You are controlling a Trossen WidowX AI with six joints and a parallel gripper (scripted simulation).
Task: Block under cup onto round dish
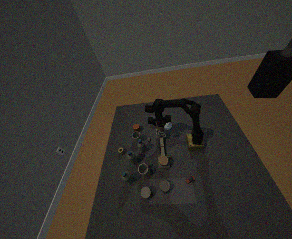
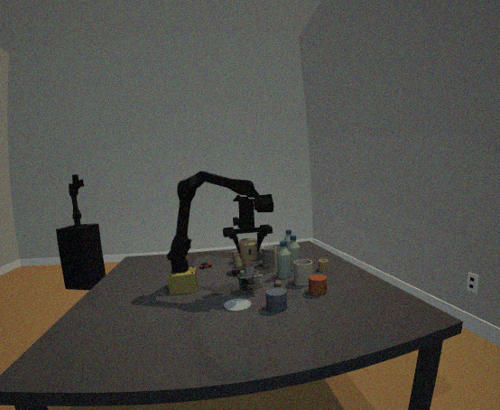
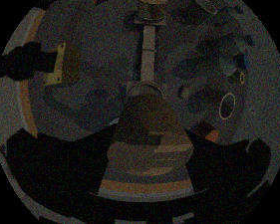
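My gripper [image 1: 159,128] [image 2: 249,252] [image 3: 147,128] is shut on a tan cup [image 2: 248,247] [image 3: 150,120] and holds it in the air above the near end of the balance [image 1: 162,147] [image 3: 147,54]. The other cup [image 1: 163,160] [image 3: 152,10] stands on the far end of the balance. The near end shows a round rim below the held cup; the cup partly covers it in the wrist view, and I cannot make out a block there. The white round dish [image 1: 168,126] [image 2: 237,304] lies on the table beside the near end, with no cup seen above it.
Beside the balance are a small tan piece [image 1: 149,139] [image 2: 278,283], bottles [image 1: 140,143] [image 2: 283,264], open pale cups [image 1: 143,169] [image 2: 302,273] and an orange cylinder [image 1: 136,127] [image 2: 318,285]. A blue-grey cylinder [image 2: 276,301] stands near the dish. A red toy car [image 1: 190,179] lies farther off.
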